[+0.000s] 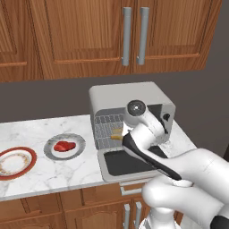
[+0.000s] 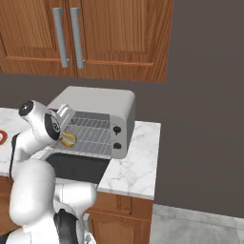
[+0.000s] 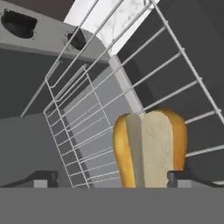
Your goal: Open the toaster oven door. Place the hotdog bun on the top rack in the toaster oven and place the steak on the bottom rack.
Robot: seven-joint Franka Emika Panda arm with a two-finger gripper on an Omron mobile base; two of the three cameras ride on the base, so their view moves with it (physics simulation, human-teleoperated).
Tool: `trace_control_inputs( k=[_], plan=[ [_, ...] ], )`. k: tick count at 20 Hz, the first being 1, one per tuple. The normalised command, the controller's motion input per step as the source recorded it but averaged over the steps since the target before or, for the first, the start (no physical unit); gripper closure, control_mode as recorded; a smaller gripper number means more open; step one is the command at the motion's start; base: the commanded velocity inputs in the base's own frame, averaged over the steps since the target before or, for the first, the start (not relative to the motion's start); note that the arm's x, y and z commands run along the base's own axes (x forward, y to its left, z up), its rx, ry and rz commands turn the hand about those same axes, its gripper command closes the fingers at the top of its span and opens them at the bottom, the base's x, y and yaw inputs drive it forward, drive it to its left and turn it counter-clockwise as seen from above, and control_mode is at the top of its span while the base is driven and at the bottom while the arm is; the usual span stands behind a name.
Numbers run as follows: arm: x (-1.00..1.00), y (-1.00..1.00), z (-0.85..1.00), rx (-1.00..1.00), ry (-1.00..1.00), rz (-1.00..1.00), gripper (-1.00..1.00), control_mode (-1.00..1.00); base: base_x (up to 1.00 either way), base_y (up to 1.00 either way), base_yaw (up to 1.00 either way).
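Toaster oven (image 1: pixel 147 96): light grey box on the marble counter (image 1: pixel 44 170), under wooden wall cabinets (image 1: pixel 89 36). Dark knob on its right front panel.

Toaster oven door (image 1: pixel 118 163): folded down flat in front of the oven, dark glass facing up, bar handle at the near edge.

Top rack (image 3: pixel 175 74): wire grid, seen close in the hand view, carrying the bun. In the right base view it spans the oven's mouth.

Bottom rack (image 3: pixel 83 131): second wire grid below and beyond the top one in the hand view.

Hotdog bun (image 3: pixel 148 148): tan-yellow roll with pale split face, lying on the top rack. In the left base view it sits at the oven's mouth beside the robot's wrist (image 1: pixel 117 133); in the right base view it lies on the front part of the rack, just below the hand (image 2: pixel 68 139).

Gripper (image 3: pixel 113 178): fingers spread wide, released, clamping nothing. In the hand view the bun stands between the two dark fingertips, nearer the one at the right (image 3: pixel 186 178), whose tip lies at the bun's edge; whether they touch cannot be told. The other fingertip (image 3: pixel 41 178) is well apart from the bun.

Steak (image 1: pixel 64 146): red piece on a grey plate (image 1: pixel 80 143) on the counter, left of the oven.

Red-rimmed plate (image 1: pixel 27 154): farther left on the counter.
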Motion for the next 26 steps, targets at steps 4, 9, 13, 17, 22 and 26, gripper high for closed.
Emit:
trace_control_inputs(
  k=[4, 9, 13, 17, 22, 26],
  plan=[
    [-0.72, 0.04, 0.46, 0.00, 0.00, 0.06, -1.00, -1.00, 0.00, 0.00, 0.00],
    [-0.85, 0.05, 0.47, 0.00, 0.00, 0.02, -1.00, -1.00, 0.00, 0.00, 0.00],
    [-0.68, 0.23, 0.04, 0.00, 0.04, 0.02, -1.00, -1.00, 0.00, 0.00, 0.00],
    [-0.37, 0.41, -0.04, 0.00, 0.22, -0.01, -1.00, -1.00, 0.00, 0.00, 0.00],
    [-0.03, 0.00, 0.02, 0.06, 0.27, -0.40, -1.00, -1.00, 0.00, 0.00, 0.00],
    [0.00, -0.03, 0.00, 0.09, 0.27, -0.56, -1.00, -1.00, 0.00, 0.00, 0.00]
  ],
)
